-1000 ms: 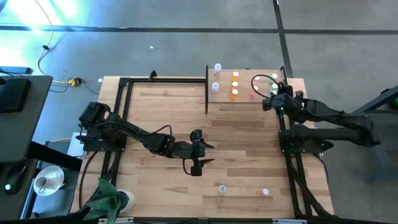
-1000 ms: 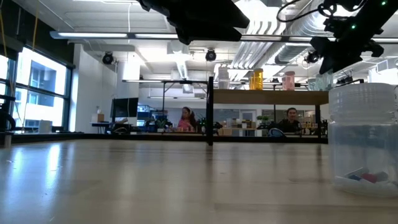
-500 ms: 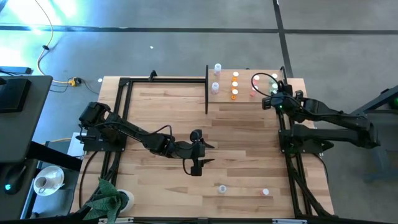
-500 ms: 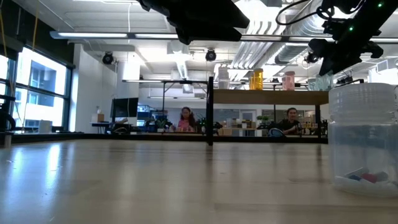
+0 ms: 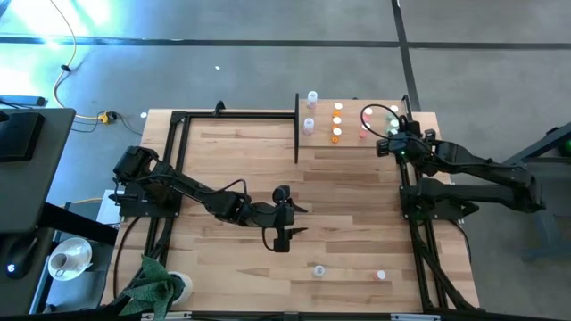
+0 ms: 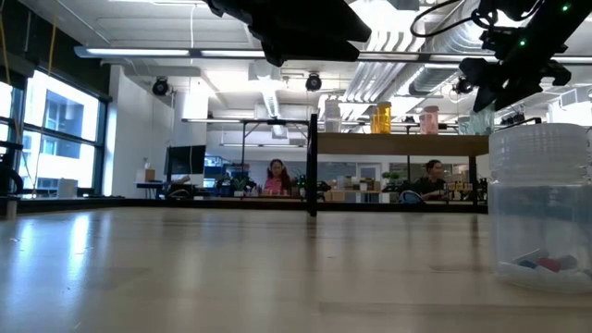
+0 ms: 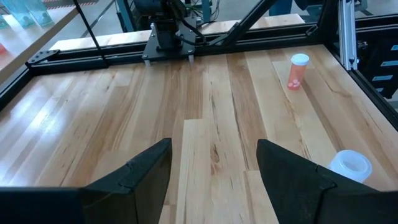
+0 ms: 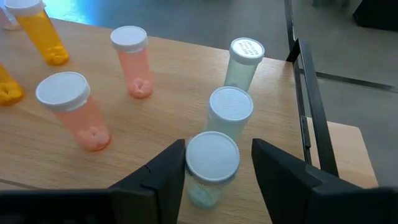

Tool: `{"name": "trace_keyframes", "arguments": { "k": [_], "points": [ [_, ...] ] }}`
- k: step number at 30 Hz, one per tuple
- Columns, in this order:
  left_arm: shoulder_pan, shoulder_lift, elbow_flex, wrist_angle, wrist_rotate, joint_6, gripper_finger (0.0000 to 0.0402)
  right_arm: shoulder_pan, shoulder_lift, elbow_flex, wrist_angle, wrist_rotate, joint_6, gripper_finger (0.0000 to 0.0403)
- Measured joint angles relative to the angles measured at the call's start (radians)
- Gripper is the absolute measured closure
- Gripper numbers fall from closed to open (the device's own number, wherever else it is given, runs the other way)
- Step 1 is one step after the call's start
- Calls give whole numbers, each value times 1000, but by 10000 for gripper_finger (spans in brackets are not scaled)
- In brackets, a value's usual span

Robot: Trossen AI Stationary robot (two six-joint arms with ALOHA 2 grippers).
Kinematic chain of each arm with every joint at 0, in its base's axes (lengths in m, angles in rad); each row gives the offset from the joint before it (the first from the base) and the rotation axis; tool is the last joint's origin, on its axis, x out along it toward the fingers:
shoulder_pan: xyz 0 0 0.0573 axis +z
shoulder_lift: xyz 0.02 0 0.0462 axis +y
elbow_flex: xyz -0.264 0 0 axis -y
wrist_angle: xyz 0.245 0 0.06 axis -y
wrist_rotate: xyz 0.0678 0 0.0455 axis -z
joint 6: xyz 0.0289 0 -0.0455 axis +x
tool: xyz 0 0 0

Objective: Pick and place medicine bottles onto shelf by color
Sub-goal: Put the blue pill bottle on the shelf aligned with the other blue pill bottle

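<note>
Green bottle (image 8: 212, 167) stands unlabeled between the right hand's (image 8: 214, 163) parted fingers.

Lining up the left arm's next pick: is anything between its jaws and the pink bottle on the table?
Nothing visible. From the left gripper, bare tabletop runs to the upright pink bottle. A clear bottle sits nearer, off to the side of that line.

The high view looked straight down; the low one sat at table (image 6: 185, 268) level (both caught the shelf (image 5: 352, 143)); wrist views looked close past fingers.
</note>
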State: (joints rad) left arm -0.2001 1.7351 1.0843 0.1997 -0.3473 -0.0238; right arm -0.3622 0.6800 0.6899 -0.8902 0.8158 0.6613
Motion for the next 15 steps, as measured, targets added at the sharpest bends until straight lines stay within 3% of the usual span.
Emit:
{"name": "trace_keyframes", "arguments": {
  "k": [15],
  "points": [
    [0, 0, 0, 0, 0, 0, 177, 0, -1, 29, -6, -32, -15, 218]
  ]
}}
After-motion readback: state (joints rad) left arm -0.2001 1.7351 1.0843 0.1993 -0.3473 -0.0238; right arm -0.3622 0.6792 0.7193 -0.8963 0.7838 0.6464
